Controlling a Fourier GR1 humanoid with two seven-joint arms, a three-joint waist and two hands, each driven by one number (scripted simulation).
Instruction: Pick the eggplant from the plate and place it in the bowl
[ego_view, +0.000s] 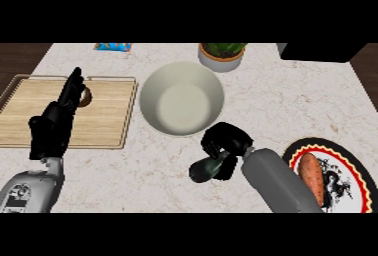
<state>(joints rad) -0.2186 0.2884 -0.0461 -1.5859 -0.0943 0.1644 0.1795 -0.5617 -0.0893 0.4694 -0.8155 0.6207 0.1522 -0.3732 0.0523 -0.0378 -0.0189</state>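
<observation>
Eggplant (205, 169) sits curled inside the right hand (225, 145), off the plate (353, 165) and just short of the bowl (181, 98) — carry it over the rim before releasing (left hand (55, 122) rests open).

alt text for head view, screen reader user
The right hand holds the dark eggplant just short of the white bowl, clear of the plate. The left hand rests open over the cutting board.
</observation>
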